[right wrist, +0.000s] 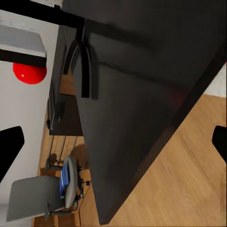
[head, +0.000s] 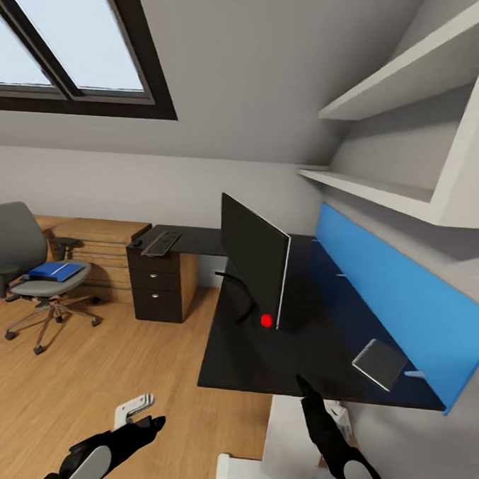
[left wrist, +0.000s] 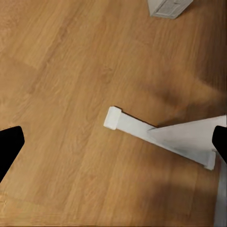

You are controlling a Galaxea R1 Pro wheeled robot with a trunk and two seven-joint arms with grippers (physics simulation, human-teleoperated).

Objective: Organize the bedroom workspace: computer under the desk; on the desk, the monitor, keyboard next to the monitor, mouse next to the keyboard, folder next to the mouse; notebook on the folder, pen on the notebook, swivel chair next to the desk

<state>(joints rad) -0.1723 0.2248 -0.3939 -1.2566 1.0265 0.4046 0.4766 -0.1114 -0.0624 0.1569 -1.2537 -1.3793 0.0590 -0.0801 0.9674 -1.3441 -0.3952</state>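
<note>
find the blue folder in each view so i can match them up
Head view: the blue folder lies on the swivel chair seat at far left, midway down.
Left wrist view: wood floor and a white desk foot here, no folder.
Right wrist view: folder on the chair seat, near the lower edge.
Shared landmark: the monitor's red dot.

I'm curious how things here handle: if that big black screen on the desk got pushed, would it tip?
Probably fairly easily: the monitor is wide and tall on a thin curved foot. The glossy desk top might instead let it slide. It looks stiff, not floppy.
</note>
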